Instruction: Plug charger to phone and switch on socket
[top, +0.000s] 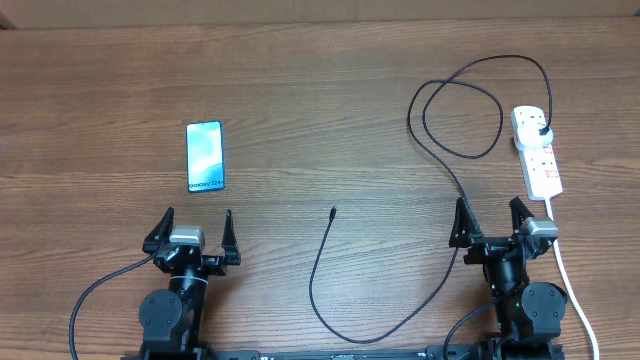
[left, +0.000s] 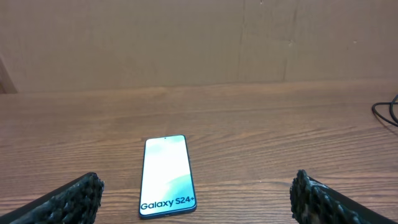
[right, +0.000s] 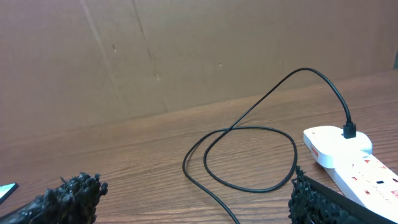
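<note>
The phone (top: 205, 157) lies flat on the table at the left, light blue screen up, dark text at its near edge; it also shows in the left wrist view (left: 167, 175). The charger's black cable (top: 455, 180) loops across the right side, its plug (top: 542, 131) seated in the white socket strip (top: 537, 152), its small connector tip (top: 332, 212) lying free mid-table. The cable (right: 249, 155) and the strip (right: 348, 155) show in the right wrist view. My left gripper (top: 194, 232) is open and empty, just near of the phone. My right gripper (top: 492, 220) is open and empty, beside the strip.
The strip's thick white cord (top: 575, 290) runs down the right side past my right arm. A brown cardboard wall (left: 199, 43) stands at the table's far edge. The cable's lower loop (top: 345, 325) lies between the two arm bases.
</note>
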